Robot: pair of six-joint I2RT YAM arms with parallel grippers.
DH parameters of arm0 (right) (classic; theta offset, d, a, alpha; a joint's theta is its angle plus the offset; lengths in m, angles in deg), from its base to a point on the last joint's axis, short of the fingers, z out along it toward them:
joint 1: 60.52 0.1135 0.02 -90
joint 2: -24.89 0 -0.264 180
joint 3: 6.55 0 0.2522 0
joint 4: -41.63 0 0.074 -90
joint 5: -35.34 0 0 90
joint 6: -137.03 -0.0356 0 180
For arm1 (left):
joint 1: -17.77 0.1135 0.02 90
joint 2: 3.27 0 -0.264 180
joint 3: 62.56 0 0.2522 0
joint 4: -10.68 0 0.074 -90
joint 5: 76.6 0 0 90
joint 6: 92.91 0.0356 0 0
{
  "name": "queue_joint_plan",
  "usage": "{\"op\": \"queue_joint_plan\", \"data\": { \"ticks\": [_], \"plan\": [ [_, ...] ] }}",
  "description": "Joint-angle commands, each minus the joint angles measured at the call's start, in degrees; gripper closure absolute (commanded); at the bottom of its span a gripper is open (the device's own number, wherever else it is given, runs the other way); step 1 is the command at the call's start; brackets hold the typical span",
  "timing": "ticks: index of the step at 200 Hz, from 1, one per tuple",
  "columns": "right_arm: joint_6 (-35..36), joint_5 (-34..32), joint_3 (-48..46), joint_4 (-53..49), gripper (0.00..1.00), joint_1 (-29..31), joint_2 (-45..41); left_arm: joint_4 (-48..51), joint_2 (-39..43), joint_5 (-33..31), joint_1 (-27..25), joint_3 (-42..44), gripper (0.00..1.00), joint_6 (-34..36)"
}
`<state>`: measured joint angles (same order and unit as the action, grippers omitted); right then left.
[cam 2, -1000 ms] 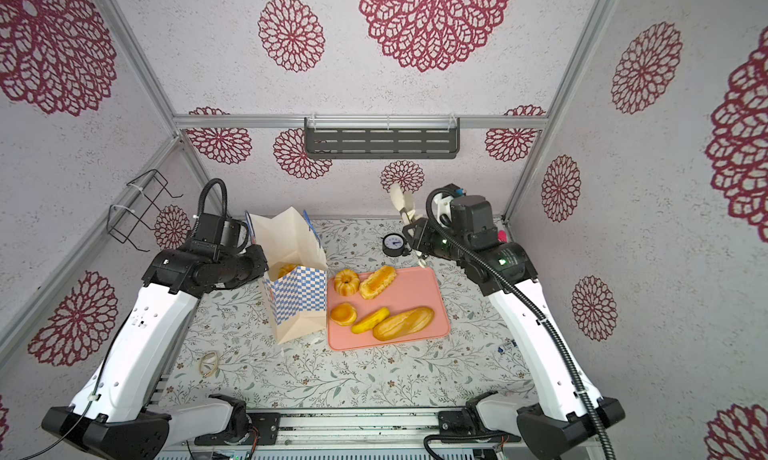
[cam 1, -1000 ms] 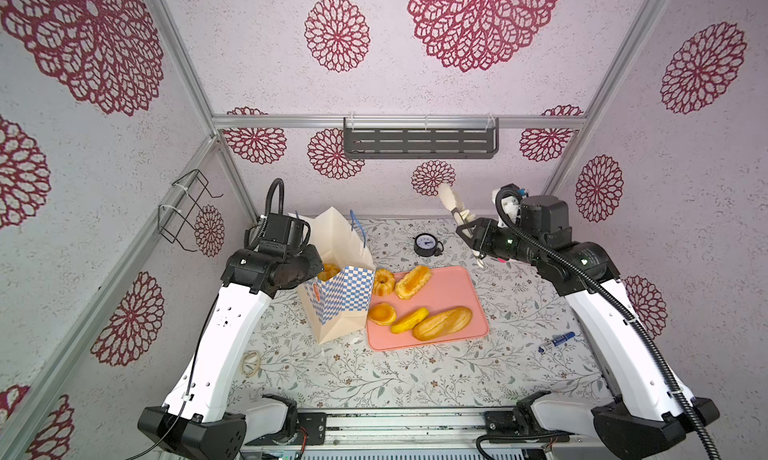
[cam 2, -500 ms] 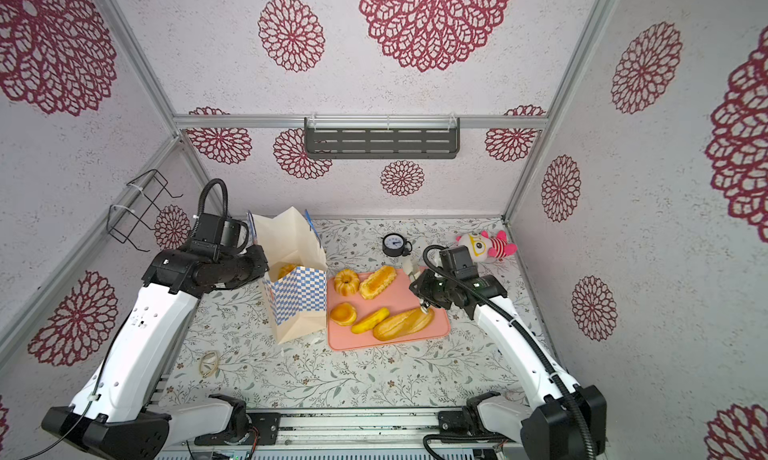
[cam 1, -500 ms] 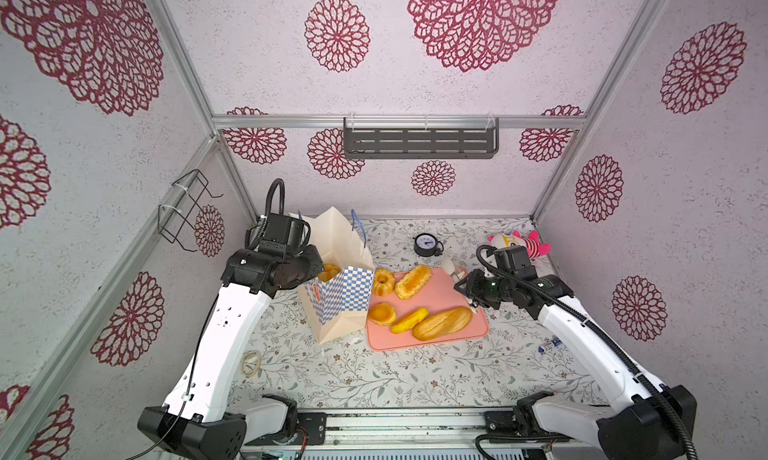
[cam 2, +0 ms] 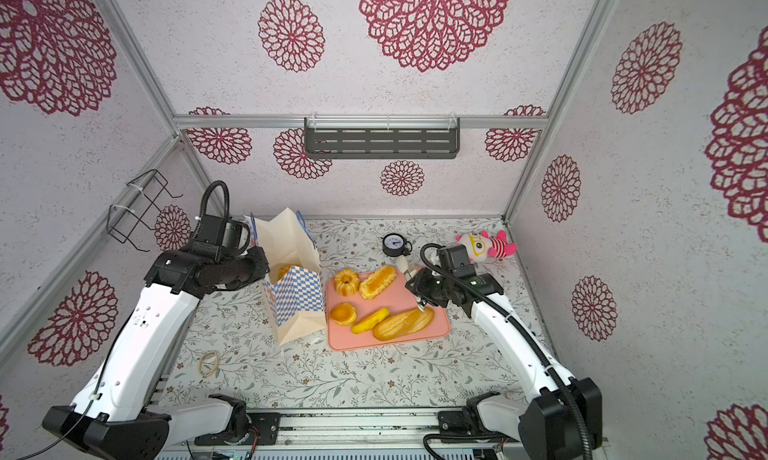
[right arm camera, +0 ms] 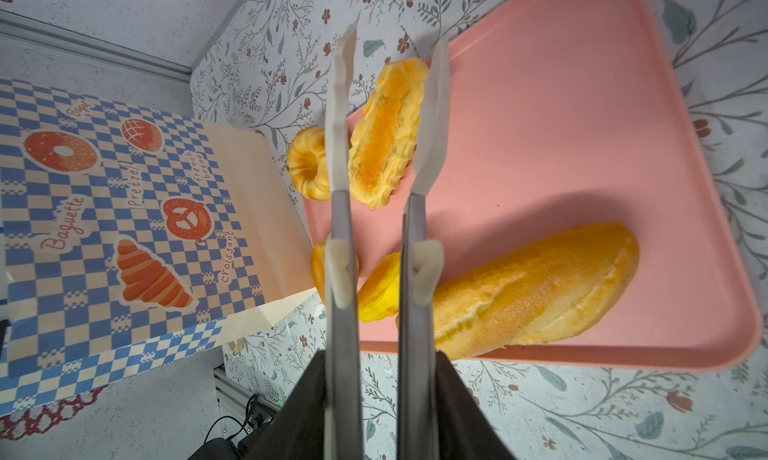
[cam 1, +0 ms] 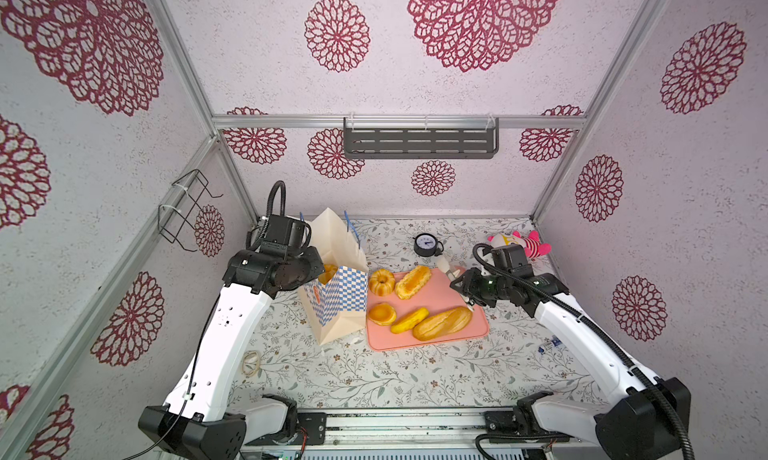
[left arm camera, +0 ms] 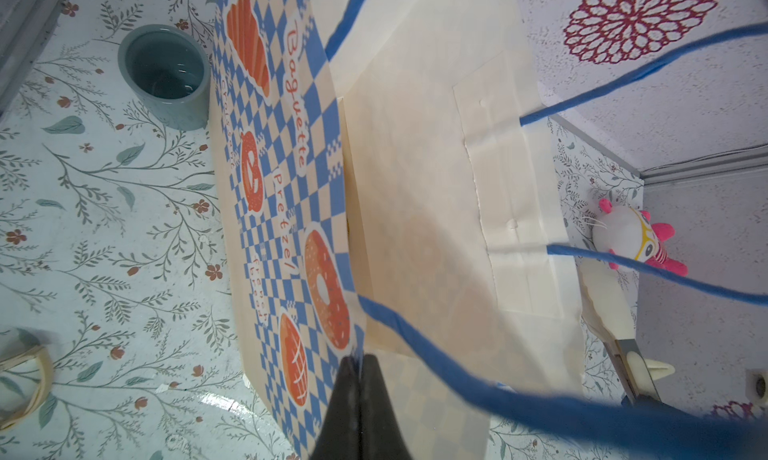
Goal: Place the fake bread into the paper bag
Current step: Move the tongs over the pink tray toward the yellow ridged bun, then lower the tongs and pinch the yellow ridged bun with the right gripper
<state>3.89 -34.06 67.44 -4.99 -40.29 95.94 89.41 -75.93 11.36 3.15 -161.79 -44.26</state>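
Note:
The paper bag (cam 1: pixel 332 287) (cam 2: pixel 295 296) stands open left of the pink tray (cam 1: pixel 440 287), one bread (cam 1: pixel 329 271) showing inside it. My left gripper (left arm camera: pixel 360 364) is shut on the bag's checkered rim (left arm camera: pixel 349 345). On the tray lie a fluted ring cake (cam 1: pixel 381 281), an oblong pastry (cam 1: pixel 412 281), a round bun (cam 1: pixel 382 313), a yellow roll (cam 1: pixel 409 320) and a long loaf (cam 1: pixel 442 323) (right arm camera: pixel 532 283). My right gripper (cam 1: pixel 478 287) (right arm camera: pixel 380 362) holds metal tongs (right arm camera: pixel 340 146). It hovers at the tray's right edge. The tongs' blades stand apart with nothing gripped.
A small black clock (cam 1: pixel 424 244) and a pink-and-white plush toy (cam 1: pixel 519 242) sit behind the tray. A roll of tape lies front left, a blue pen (cam 1: pixel 550 345) at the right. A teal cup (left arm camera: pixel 166 75) stands beside the bag.
My right arm has come down from high near the back wall to low over the tray's right edge, tongs in hand. The left arm and bag have not moved.

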Motion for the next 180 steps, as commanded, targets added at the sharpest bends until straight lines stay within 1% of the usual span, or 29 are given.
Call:
{"op": "queue_joint_plan", "data": {
  "ticks": [1,40,81,180],
  "plan": [
    [0.2,3.1,-0.6,3.5,0.61,-0.2,1.7,-2.1,0.8,0.2,0.1,0.5,1.00,0.3],
    [-2.0,5.8,-2.3,8.1,0.61,0.1,4.9,-2.3,0.4,-0.2,0.2,0.0,1.00,0.4],
    [-3.3,6.5,-2.5,11.3,0.61,1.0,7.9,-2.4,0.1,-0.5,0.2,-0.5,1.00,0.5],
    [-3.8,7.8,-2.9,12.2,0.61,2.0,11.2,-2.6,-0.3,-0.6,0.5,-0.3,1.00,0.4]
  ]
}}
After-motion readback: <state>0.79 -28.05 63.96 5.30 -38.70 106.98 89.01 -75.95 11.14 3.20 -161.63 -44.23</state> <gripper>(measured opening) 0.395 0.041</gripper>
